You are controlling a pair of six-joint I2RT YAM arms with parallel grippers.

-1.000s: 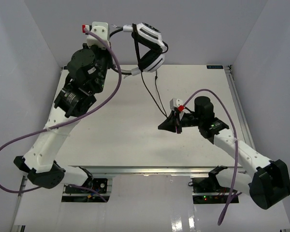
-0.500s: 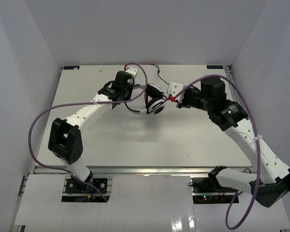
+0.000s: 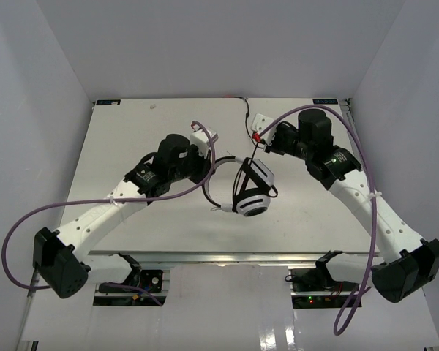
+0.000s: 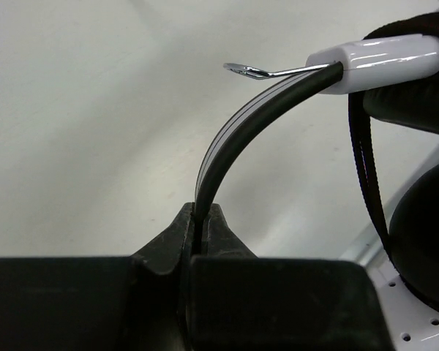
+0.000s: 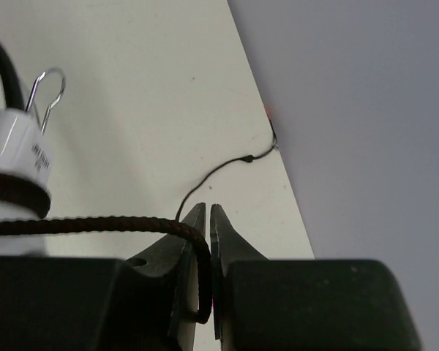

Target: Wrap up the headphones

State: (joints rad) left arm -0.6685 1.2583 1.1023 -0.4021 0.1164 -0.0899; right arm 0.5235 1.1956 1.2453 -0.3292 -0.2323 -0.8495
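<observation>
White headphones (image 3: 252, 201) in left claw (image 4: 203, 213), purple cable (image 3: 214, 152) beside

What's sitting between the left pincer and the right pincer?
In the top view, just the headphones: the left pincer clamps their headband, and the right pincer pinches their cord.

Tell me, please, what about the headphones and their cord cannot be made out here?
- The cord and its far end: right wrist view, it vanishes at the edge of the table.
- One earcup: left wrist view, cut off by the right edge.
- Any cord turns round the headphones: top view, too thin to count.
</observation>
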